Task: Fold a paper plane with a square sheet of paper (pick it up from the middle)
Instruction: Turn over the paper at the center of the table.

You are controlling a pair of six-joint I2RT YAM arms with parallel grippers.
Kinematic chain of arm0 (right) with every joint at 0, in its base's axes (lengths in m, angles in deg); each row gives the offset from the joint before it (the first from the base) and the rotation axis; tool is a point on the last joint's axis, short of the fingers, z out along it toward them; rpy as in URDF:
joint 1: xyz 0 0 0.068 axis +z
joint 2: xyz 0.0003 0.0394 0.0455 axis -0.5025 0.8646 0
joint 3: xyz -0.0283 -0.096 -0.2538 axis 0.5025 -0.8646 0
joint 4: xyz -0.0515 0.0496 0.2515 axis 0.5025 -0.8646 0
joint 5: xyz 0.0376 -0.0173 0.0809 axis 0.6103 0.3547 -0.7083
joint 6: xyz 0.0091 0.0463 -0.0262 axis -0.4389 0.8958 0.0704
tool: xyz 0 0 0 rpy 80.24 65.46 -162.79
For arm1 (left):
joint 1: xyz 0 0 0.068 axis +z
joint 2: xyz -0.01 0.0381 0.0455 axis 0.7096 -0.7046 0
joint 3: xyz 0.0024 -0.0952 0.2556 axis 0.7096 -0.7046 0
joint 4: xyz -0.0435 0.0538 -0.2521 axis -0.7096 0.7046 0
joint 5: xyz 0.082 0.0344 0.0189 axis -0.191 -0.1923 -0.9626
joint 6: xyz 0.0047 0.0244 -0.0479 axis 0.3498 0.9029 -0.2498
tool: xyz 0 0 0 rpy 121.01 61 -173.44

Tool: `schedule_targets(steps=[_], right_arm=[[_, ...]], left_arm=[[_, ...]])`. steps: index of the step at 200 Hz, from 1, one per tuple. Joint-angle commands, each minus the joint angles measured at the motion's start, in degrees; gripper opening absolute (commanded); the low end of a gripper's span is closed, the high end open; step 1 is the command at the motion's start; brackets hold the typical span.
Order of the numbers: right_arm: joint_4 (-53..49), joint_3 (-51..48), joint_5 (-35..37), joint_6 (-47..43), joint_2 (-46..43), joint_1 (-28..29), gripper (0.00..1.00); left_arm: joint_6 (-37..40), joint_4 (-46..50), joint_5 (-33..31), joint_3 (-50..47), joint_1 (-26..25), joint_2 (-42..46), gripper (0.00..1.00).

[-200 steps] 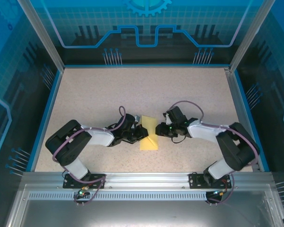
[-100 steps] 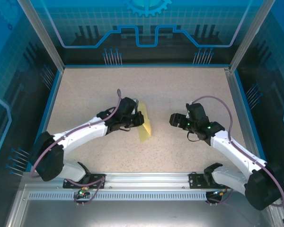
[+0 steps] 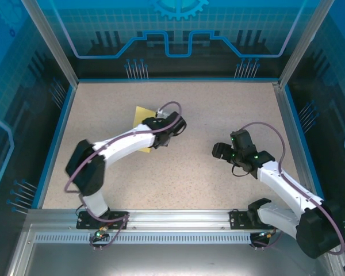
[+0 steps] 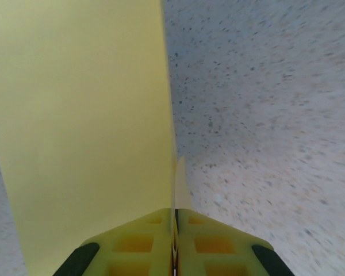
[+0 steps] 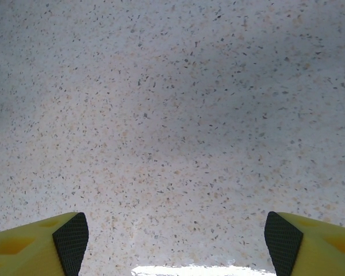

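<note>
Left gripper (image 4: 175, 221) pressed together, pinching the right-hand edge of the square sheet of paper (image 4: 80, 115), apparently at a fold. Sheet spread across the left half of the left wrist view, over the speckled table (image 4: 264, 115); in the top view, upper left of centre, partly under the left arm. Right gripper (image 5: 178, 236) spread wide, gripping nothing, at the bottom of its frame. Judged very light, thin and floppy (quick to crumple or slip); best pinched gently along a creased edge.
</note>
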Motion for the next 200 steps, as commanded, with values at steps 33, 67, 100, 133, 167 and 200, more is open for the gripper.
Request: schedule_targets(steps=[33, 67, 100, 133, 167, 200], right_arm=[[-3.8, -1.9, 1.3, 1.4, -5.5, -2.9, 0.86], [-4.3, -2.8, -0.4, 2.6, -7.1, -4.3, 0.87], [-3.6, -3.3, -2.3, 3.7, -6.7, -4.6, 0.87], [-3.7, -3.4, -2.5, 4.2, -6.7, -4.9, 0.87], [-3.7, -3.3, -2.9, 4.2, -6.7, -5.1, 0.87], [-3.8, -2.6, -3.7, 3.6, -6.1, -5.4, 0.87]], left_arm=[[1.0, 0.3, -2.8, 4.3, -2.3, -9.9, 0.11], [0.0, -0.4, -2.1, 6.3, -4.1, -15.7, 0.11], [-1.6, -2.8, 2.6, 6.2, -5.4, -17.4, 0.12], [-2.5, -4.3, 6.4, 5.8, -5.5, -16.9, 0.20], [-2.3, -5.1, 10.6, 5.3, -5.5, -13.1, 0.32], [-2.5, -10.4, 23.6, 1.1, -5.8, -1.1, 0.47]])
